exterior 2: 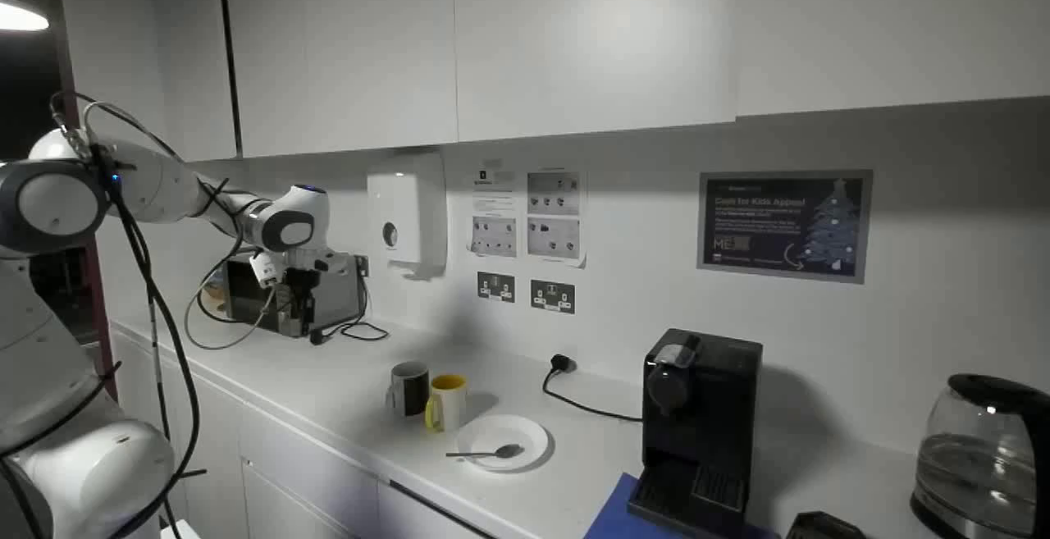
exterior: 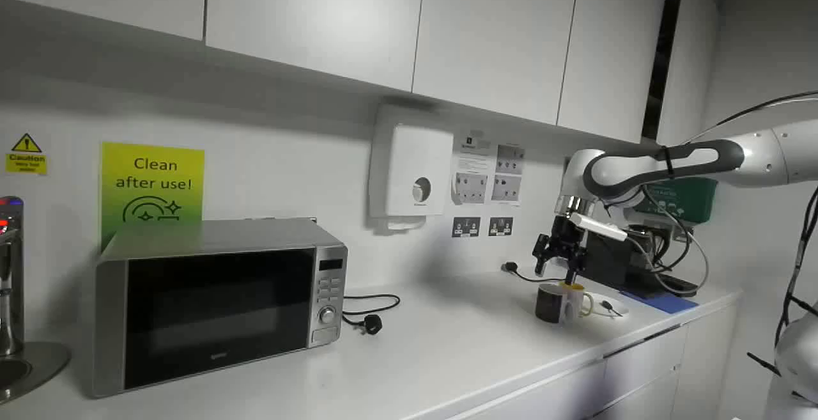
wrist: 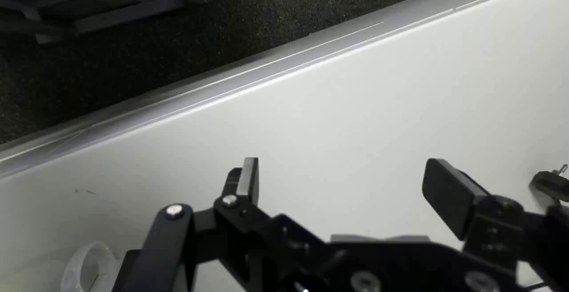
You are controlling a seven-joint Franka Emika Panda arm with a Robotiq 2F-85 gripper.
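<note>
Angular tool point(wrist: 342, 174) near cylindrical dark mug point(exterior 2: 413, 392)

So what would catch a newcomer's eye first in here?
Probably the big white robot arm stretched over the counter, its black gripper open and empty. Next, the yellow-green "Clean after use!" sign on the wall behind the microwave. Then a yellow-lined mug and a black-and-grey mug, side by side on the counter.
</note>
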